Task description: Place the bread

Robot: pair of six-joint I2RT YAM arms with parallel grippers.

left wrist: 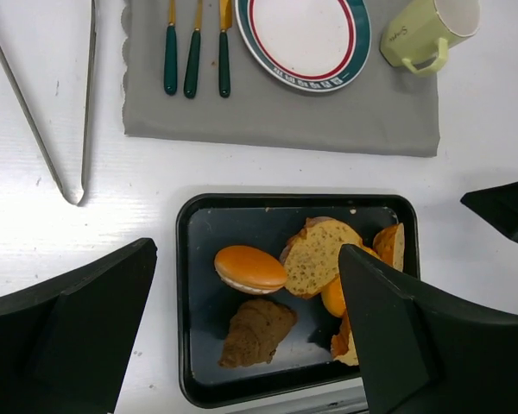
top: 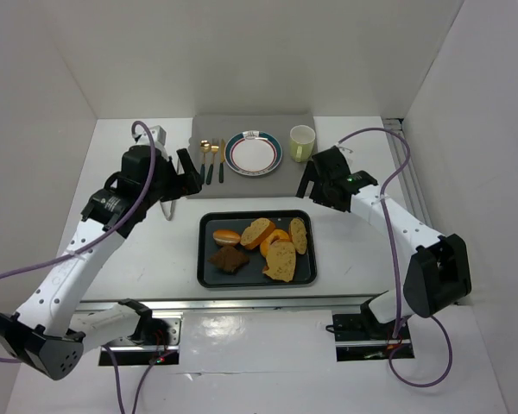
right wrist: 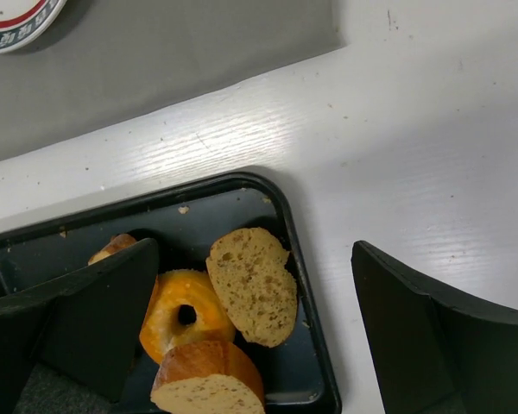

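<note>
On the table, bread lies apart from the spread left pincer.

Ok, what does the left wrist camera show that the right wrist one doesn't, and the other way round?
Left wrist only: the tongs, the cutlery, the mug, the round bun and the dark brown pastry. Right wrist only: the hole in the orange ring bread, and the black tray's near right corner. Both: that tray, the grey mat, the plate (most of it from the left wrist, a sliver of rim from the right) and the slice by the tray's right wall.
</note>
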